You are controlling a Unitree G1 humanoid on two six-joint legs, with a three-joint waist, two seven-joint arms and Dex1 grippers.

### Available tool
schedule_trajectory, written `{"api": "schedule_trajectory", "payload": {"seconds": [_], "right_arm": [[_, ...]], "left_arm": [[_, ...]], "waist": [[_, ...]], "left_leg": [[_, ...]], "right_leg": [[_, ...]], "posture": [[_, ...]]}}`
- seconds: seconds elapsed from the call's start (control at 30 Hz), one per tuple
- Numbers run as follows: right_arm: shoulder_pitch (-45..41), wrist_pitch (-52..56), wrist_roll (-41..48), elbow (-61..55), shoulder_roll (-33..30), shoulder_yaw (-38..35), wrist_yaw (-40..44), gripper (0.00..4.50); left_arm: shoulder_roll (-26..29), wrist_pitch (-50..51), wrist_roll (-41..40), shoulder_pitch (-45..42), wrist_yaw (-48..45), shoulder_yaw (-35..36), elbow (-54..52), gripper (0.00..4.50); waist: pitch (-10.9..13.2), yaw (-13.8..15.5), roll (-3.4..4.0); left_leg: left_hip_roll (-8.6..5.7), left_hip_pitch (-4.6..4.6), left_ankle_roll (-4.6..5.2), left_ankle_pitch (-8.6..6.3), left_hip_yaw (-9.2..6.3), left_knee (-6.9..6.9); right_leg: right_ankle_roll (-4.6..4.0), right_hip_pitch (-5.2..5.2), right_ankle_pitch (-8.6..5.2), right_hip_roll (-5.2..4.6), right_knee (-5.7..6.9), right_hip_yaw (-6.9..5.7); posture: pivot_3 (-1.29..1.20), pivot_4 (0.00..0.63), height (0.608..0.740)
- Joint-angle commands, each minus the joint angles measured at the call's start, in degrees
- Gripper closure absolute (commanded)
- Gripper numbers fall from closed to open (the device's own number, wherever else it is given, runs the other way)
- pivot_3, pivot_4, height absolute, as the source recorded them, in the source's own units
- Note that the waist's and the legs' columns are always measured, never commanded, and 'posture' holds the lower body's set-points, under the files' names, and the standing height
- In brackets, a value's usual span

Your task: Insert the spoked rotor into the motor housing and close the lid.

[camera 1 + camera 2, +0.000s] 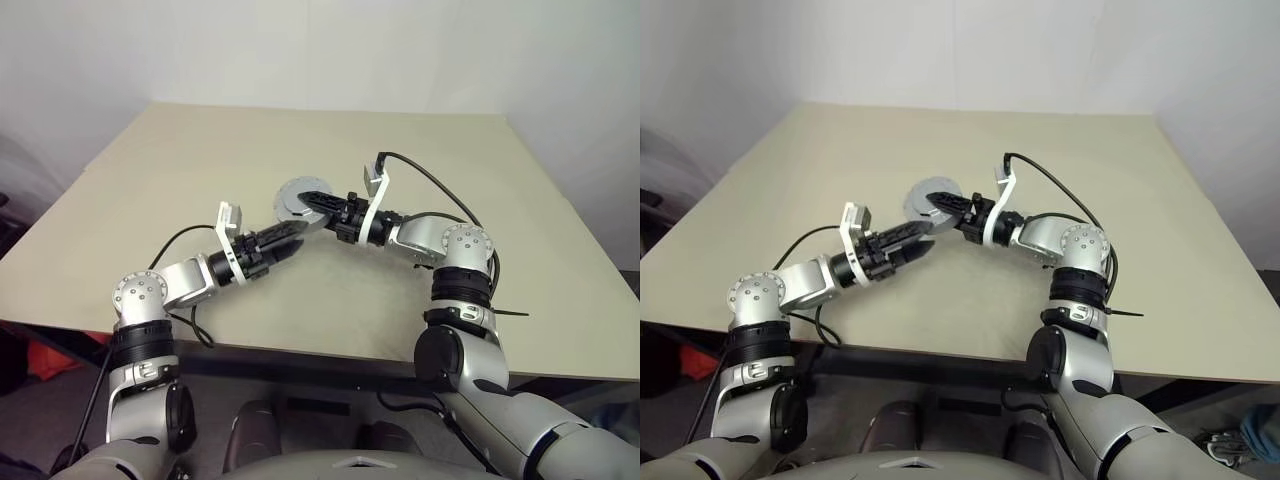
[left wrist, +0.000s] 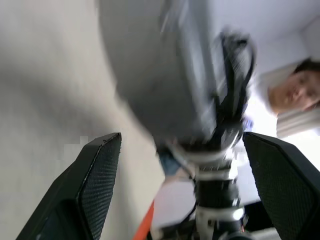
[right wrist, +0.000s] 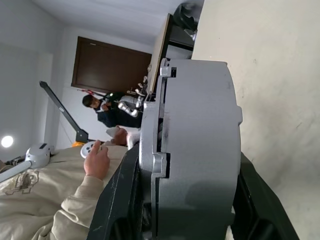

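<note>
Holding the round grey metal motor housing (image 1: 297, 200) above the beige table (image 1: 500, 200), the right gripper (image 1: 322, 208) pinches it; at seven o'clock, the left gripper (image 1: 290, 243) gapes empty.

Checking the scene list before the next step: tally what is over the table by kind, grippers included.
Round grey motor part, closed up, held in the right gripper: 1
Grippers: 2, the left gripper open and holding nothing, the right gripper shut on the motor part
Table: 1
Total: 4
</note>
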Motion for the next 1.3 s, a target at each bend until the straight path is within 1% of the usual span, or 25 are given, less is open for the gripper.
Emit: {"api": "schedule_trajectory", "payload": {"seconds": [0.03,0.27,0.57,0.67,0.77,0.8,0.83,1.3], "right_arm": [[-1.2,-0.7,2.1,-2.0,-0.1,0.3,1.7,2.44],[-1.1,-0.8,2.1,-2.2,-0.5,0.8,2.1,2.44],[-1.1,-1.3,2.2,-2.4,-1.0,1.2,2.3,2.44],[-1.0,-1.5,2.3,-2.5,-1.0,1.3,2.2,2.44],[-0.9,-1.6,2.4,-2.7,-1.0,1.3,2.0,2.44],[-0.8,-1.6,2.4,-2.8,-1.0,1.3,2.0,2.44],[-0.8,-1.6,2.4,-2.8,-1.0,1.3,2.1,2.44],[-0.4,-3.2,0.2,-3.5,-1.6,4.1,3.6,2.44]], "left_arm": [[-0.4,-3.2,-2.1,-2.1,0.0,2.6,2.0,0.39],[-1.1,-8.0,-0.7,-5.1,0.3,3.6,7.2,0.39],[-2.3,-11.3,2.4,-8.8,-1.3,2.1,13.8,0.39],[-2.7,-11.5,3.3,-9.4,-1.8,1.5,14.8,0.98],[-2.8,-11.4,3.8,-9.6,-2.4,1.3,15.1,1.97],[-2.8,-11.3,3.9,-9.6,-2.5,1.2,15.2,2.22],[-2.8,-11.3,4.0,-9.6,-2.7,1.2,15.2,2.29],[-2.8,-11.5,4.4,-8.8,-2.7,1.8,14.2,2.29]], "waist": [[0.0,0.0,0.0],[0.0,0.1,0.0],[0.0,0.1,0.0],[0.0,0.2,0.0],[0.0,0.2,-0.01],[0.0,0.2,-0.01],[0.0,0.2,-0.01],[0.0,0.2,-0.01]], "left_leg": [[0.0,0.0,0.0,0.0,0.0,0.0],[0.0,-0.02,0.0,0.0,0.0,0.01],[0.0,-0.02,0.01,0.0,0.0,0.03],[0.0,-0.03,0.01,0.0,0.0,0.03],[0.01,-0.03,0.01,0.0,-0.01,0.03],[0.01,-0.03,0.01,0.0,-0.01,0.03],[0.01,-0.03,0.01,0.0,-0.01,0.03],[0.0,-0.04,0.01,0.0,0.0,0.06]], "right_leg": [[0.0,0.0,0.0,0.0,0.0,0.0],[0.03,0.0,0.03,0.0,-0.01,0.0],[0.01,0.0,0.04,0.0,0.0,0.0],[0.01,0.01,0.04,-0.01,0.0,0.0],[0.0,0.01,0.04,0.0,0.0,-0.01],[0.0,0.0,0.04,0.0,0.0,-0.01],[0.0,0.0,0.04,0.0,0.0,-0.01],[-0.02,0.01,0.04,-0.01,0.03,-0.01]], "posture": [[0.0,0.0,0.74],[0.0,0.0,0.74],[0.0,0.0,0.74],[0.0,0.0,0.74],[0.0,0.0,0.74],[0.0,0.0,0.74],[0.0,0.0,0.74],[0.0,0.0,0.74]]}}
